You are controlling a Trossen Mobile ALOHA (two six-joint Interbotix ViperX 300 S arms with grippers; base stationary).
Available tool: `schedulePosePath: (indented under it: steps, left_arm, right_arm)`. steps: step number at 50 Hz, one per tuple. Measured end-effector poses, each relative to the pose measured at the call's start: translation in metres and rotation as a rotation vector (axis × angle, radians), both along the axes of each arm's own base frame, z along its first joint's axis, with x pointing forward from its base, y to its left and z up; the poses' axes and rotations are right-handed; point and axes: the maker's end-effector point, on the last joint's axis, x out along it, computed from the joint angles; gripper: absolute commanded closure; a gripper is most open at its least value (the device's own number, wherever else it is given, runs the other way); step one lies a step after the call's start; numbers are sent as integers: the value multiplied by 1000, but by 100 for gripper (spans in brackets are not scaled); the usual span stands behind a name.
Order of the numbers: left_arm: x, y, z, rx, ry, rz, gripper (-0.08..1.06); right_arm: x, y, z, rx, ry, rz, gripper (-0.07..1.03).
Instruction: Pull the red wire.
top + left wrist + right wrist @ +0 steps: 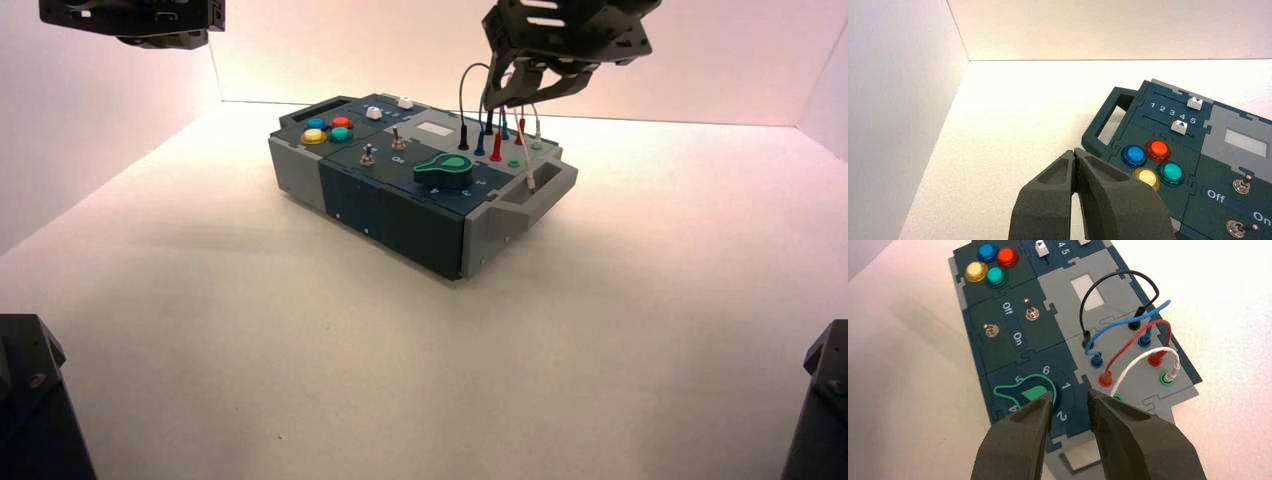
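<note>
The red wire (1142,328) arcs over the box's grey socket panel between two red plugs, one (1105,377) near the green knob (1034,392) and one (1155,359) farther out. In the high view its plugs (496,148) stand at the box's right end. My right gripper (1070,397) is open and empty. It hovers above the knob's edge and the near red plug, touching nothing. In the high view the right gripper (530,92) hangs over the wires. My left gripper (1075,152) is shut and empty, parked high well off to the left of the box.
Black (1120,275), blue (1128,320) and white (1143,357) leads loop beside the red one. Two toggle switches (1031,312) stand by Off/On lettering. Coloured buttons (992,265) and sliders (1185,114) sit at the box's left end. White walls enclose the table (250,330).
</note>
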Motion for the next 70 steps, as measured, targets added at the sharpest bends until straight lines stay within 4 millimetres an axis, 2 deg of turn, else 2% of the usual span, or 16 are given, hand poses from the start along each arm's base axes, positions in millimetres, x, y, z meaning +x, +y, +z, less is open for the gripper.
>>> schedulePosePath:
  steps: [15, 70]
  left_arm:
    - [0, 1, 0, 0, 0, 2, 100]
    - [0, 0, 0, 0, -2, 0, 100]
  right_arm:
    - [13, 8, -19, -27, 25, -2, 57]
    - [28, -18, -28, -61, 25, -54, 57]
